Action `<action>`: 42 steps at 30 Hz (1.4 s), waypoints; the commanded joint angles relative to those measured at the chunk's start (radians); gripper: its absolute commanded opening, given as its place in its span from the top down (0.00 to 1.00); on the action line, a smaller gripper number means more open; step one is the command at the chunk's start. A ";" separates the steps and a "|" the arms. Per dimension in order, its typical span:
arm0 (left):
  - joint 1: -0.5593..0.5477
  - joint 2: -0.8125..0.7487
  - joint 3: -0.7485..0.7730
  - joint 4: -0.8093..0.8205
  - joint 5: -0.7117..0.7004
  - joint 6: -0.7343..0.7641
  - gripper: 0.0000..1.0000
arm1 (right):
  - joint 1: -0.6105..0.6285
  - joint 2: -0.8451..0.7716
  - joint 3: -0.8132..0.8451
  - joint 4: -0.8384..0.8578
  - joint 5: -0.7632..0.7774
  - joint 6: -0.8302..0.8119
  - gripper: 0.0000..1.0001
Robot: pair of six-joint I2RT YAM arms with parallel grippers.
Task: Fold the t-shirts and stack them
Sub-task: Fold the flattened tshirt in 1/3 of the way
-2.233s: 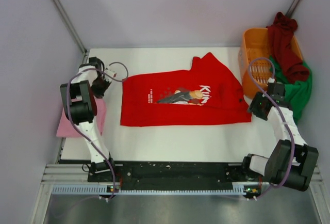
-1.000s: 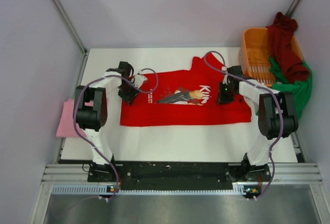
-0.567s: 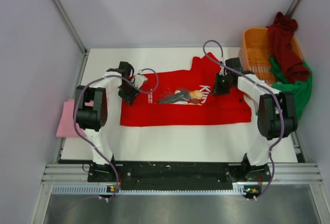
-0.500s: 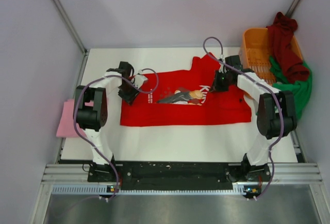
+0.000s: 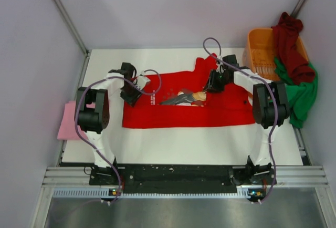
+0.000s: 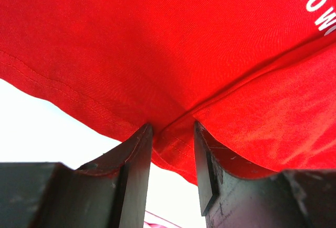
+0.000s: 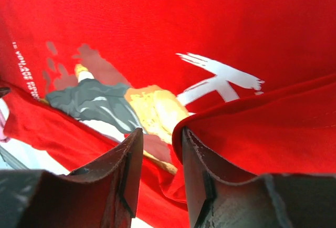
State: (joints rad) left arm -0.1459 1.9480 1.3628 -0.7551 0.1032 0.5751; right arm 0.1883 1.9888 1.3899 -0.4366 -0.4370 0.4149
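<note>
Four t-shirts (image 5: 189,102), one basket (image 5: 257,49), two arms (image 5: 94,112).

Red t-shirt (image 5: 184,107) lies spread across mid-bench (image 5: 173,146); bare white strips run along its near and far sides, wide enough for passage. Orange basket (image 5: 257,54) with maroon t-shirt (image 5: 290,41) and green t-shirt (image 5: 302,94) draped over it blocks the far right corner. Pink t-shirt (image 5: 67,125) hangs off the left edge, beside the left arm.

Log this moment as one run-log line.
stage: folding red t-shirt | left gripper: part open around its hem | right gripper: fold of cloth between fingers, over chest graphic | basket: maroon and green shirts draped
</note>
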 commanded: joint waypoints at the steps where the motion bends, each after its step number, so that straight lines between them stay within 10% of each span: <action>1: 0.011 0.003 -0.025 0.053 -0.063 0.022 0.58 | 0.059 0.005 0.081 0.047 -0.077 0.030 0.63; 16: 0.040 -0.012 -0.005 0.037 -0.059 0.026 0.58 | 0.134 -0.064 0.132 -0.042 0.173 -0.079 0.43; 21: 0.040 -0.006 0.083 -0.015 -0.030 0.017 0.56 | 0.181 -0.048 0.158 -0.073 0.028 -0.191 0.43; 28: 0.039 -0.038 0.134 -0.067 0.024 0.003 0.56 | 0.183 -0.137 0.109 -0.100 0.346 -0.209 0.85; 34: -0.041 -0.057 0.200 -0.136 0.044 -0.004 0.58 | 0.145 -0.182 0.070 -0.103 0.383 -0.243 0.92; 42: -0.397 0.084 0.533 -0.162 0.208 0.011 1.00 | 0.005 -0.098 0.080 -0.103 0.463 -0.298 1.00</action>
State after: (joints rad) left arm -0.3660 1.9629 1.6985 -0.9066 0.1757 0.5804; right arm 0.2409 1.8526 1.4639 -0.5461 -0.0593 0.1703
